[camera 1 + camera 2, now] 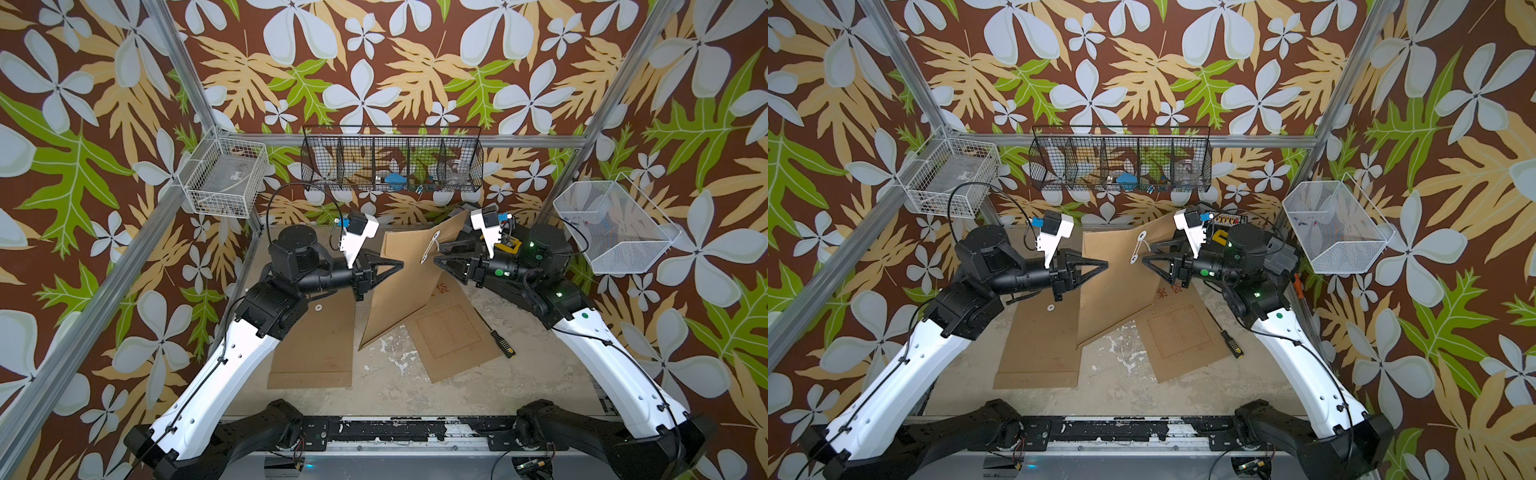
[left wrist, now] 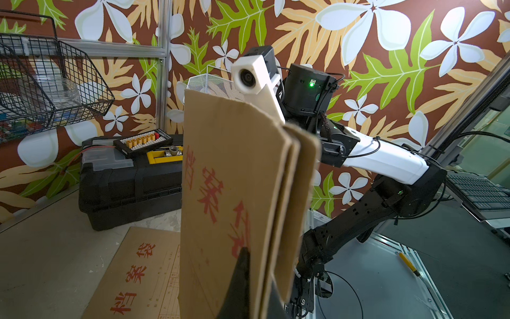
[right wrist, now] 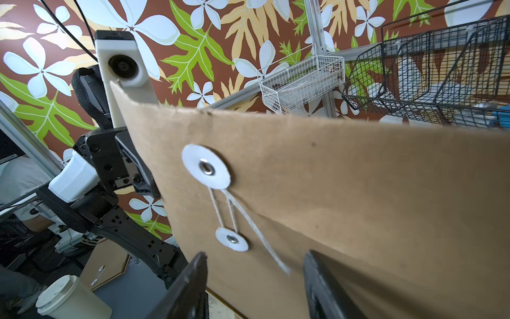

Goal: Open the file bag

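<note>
A brown paper file bag is held up in the air above the middle of the table, leaning. My left gripper is shut on its side edge, one finger lying across the red printed face. My right gripper is open and faces the bag's back. There, white string runs between a large disc and a small disc. Its loose end hangs between the parted fingers.
Two more file bags lie flat, one at the left and one at the right. A screwdriver lies beside the right one. A black toolbox sits at the back. Wire baskets hang on the walls.
</note>
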{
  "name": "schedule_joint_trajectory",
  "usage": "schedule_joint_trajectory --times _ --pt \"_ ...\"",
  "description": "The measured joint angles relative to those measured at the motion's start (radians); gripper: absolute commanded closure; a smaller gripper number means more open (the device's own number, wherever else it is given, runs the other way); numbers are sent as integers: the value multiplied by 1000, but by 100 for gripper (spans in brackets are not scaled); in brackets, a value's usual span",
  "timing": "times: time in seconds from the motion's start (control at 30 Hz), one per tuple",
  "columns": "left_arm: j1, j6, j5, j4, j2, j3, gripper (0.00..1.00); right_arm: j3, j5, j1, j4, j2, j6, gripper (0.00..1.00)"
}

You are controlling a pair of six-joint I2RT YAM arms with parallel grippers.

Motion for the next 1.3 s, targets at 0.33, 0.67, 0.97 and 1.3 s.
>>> schedule_joint_trajectory --times 0.33,0.67,0.97,1.3 --pt "0 4 7 -2 2 0 100 4 -6 3 22 9 4 67" --pt "0 22 -23 -17 0 -6 100 3 2 3 12 7 -2 90" --pt "0 27 -91 -45 -6 -6 100 -6 21 3 -15 -4 -32 100" --pt "0 26 -147 -53 -3 -6 100 26 41 57 -97 -1 -80 100"
